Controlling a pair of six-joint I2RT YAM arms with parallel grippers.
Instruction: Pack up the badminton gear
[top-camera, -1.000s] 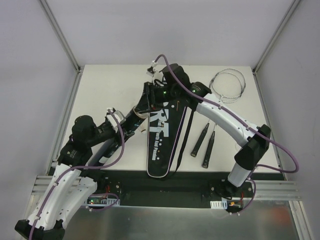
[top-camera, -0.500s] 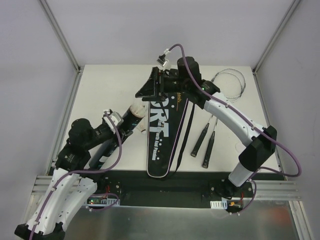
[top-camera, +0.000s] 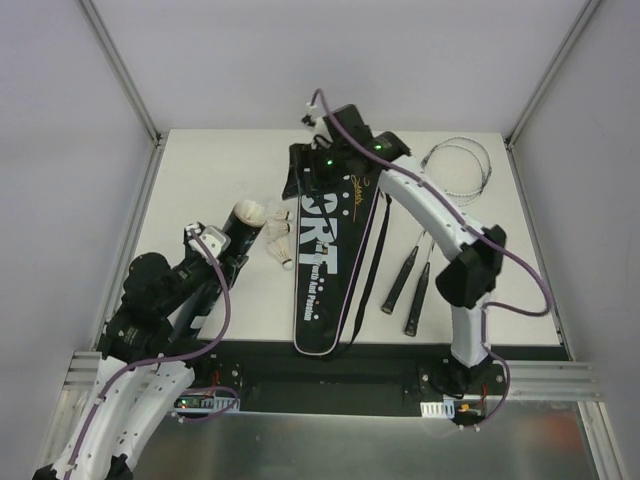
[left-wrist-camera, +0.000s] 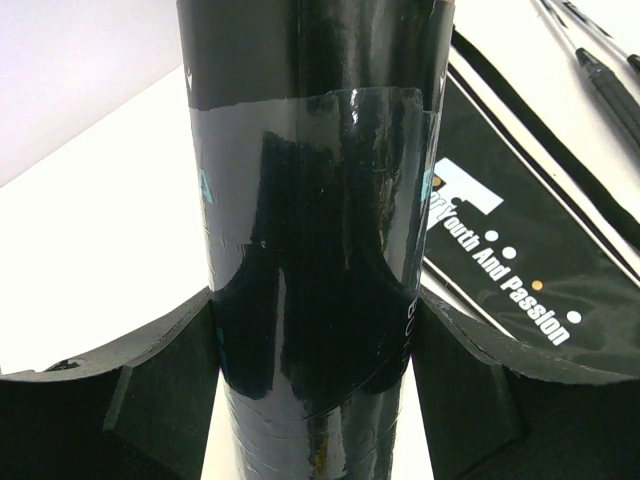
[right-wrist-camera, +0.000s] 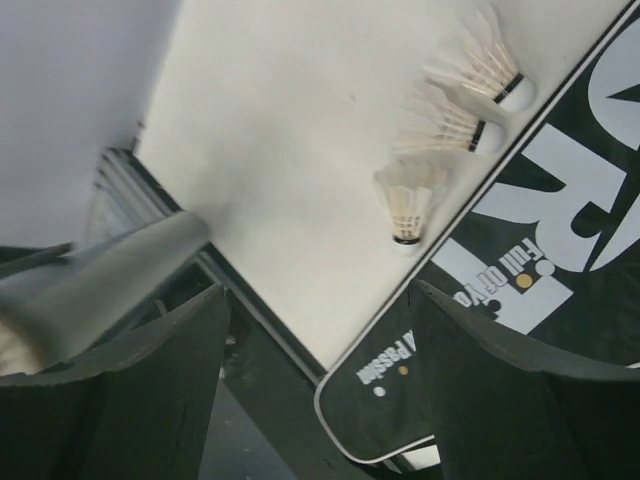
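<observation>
The black bag (top-camera: 322, 262) lettered SPORT lies flat along the table's middle. My right gripper (top-camera: 312, 178) hovers open over its far end with nothing between the fingers (right-wrist-camera: 150, 390). Its wrist view shows three white shuttlecocks (right-wrist-camera: 408, 200) on the table beside the bag (right-wrist-camera: 560, 220). They lie left of the bag, shuttlecocks (top-camera: 281, 243) in the top view. My left gripper (top-camera: 226, 247) is shut on the long black tube (left-wrist-camera: 315, 250), whose pale end (top-camera: 248, 213) points at the shuttlecocks. Two rackets (top-camera: 418, 270) lie right of the bag.
The racket heads (top-camera: 456, 168) reach the far right corner. A metal rail (top-camera: 330, 375) runs along the near edge below the bag's end. Grey walls close in the table on three sides.
My right gripper opened and drew away from the tube's mouth. My left arm drew back to the left with the tube, uncovering the shuttlecocks.
</observation>
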